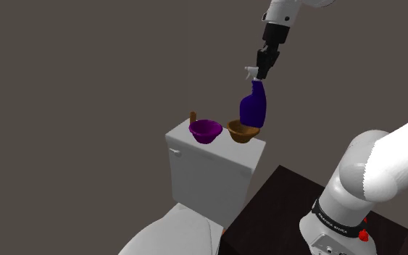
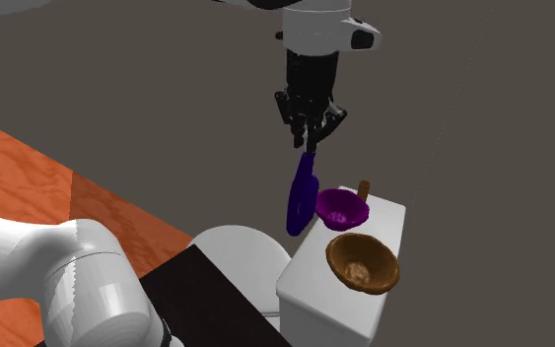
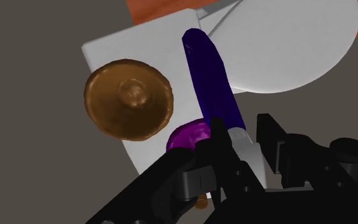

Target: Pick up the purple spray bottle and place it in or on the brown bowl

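The purple spray bottle (image 1: 254, 106) hangs upright in the air, just above the white toilet tank (image 1: 211, 158). My gripper (image 1: 265, 67) is shut on its white spray head. In the second exterior view the bottle (image 2: 302, 194) dangles under the gripper (image 2: 310, 135), beside the tank's edge. The brown bowl (image 1: 242, 132) sits on the tank lid just below and beside the bottle's base. Seen from the wrist, the bottle (image 3: 209, 79) runs away from the gripper (image 3: 242, 137), with the brown bowl (image 3: 130, 98) off to one side of it.
A purple bowl (image 1: 205, 131) stands on the tank next to the brown bowl (image 2: 363, 262), with a small brown object (image 1: 193, 116) behind it. The white toilet lid (image 2: 231, 254) lies below the tank. The dark stand (image 1: 282, 203) is close by. Orange wood floor (image 2: 29, 177) lies beyond.
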